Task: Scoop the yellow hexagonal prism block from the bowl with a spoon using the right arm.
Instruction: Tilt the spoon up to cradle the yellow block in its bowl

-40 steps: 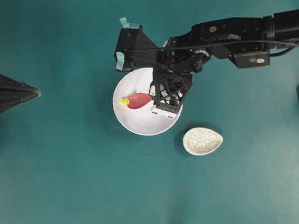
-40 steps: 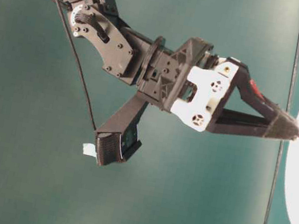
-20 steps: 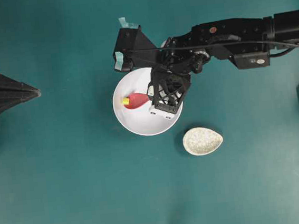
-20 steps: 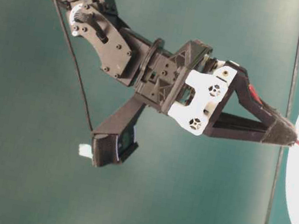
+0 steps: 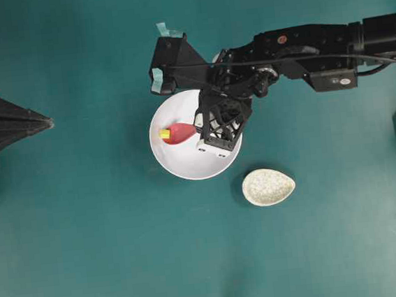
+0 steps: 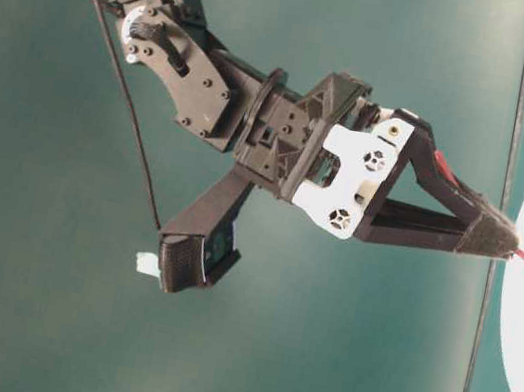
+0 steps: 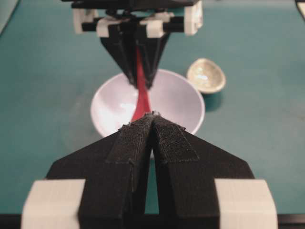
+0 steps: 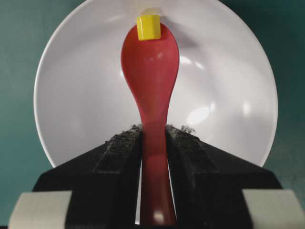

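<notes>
White bowl point(image 8: 76, 95), one spoon point(image 8: 151, 71), one yellow block point(image 8: 148, 27)

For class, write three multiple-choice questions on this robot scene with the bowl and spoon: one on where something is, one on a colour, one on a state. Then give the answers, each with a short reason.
1. Where is the yellow block?
A. At the tip of the spoon, inside the bowl
B. On the speckled dish
C. On the table

2. What colour is the spoon?
A. White
B. Red
C. Blue

3. What are the right gripper's jaws doing?
A. Standing wide open
B. Clamping the bowl's rim
C. Clamping the spoon's handle

Answers:
1. A: the yellow block sits at the tip of the spoon, over the white bowl.
2. B: the scoop is glossy red against the bowl.
3. C: the right gripper has its jaws pressed on either side of the handle.
</notes>
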Robot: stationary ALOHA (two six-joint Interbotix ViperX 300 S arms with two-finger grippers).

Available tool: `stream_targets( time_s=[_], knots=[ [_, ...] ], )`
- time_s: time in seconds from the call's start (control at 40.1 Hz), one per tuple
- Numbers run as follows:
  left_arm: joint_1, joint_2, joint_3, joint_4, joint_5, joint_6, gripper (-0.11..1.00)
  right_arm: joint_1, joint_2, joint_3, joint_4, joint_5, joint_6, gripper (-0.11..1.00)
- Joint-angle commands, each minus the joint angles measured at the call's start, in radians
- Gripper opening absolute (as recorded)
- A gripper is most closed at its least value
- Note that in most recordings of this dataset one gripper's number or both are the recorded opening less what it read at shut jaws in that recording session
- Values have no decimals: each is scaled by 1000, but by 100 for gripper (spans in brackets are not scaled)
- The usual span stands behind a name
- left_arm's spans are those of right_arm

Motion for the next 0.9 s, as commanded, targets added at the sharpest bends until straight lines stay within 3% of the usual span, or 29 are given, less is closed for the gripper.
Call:
stream_targets(
  time_s=[0.0,0.498,0.872],
  knots=[
    [2,3,-31,2,-5,-2,0,2,-15,-25,-2,-5,-2,24],
    [3,3,-31,2,2,-2,0,2,-20,-15,-17,-43,-2,24],
    [3,3,-31,2,5,0,0,2,-57,55,-20,-132,0,24]
  ],
)
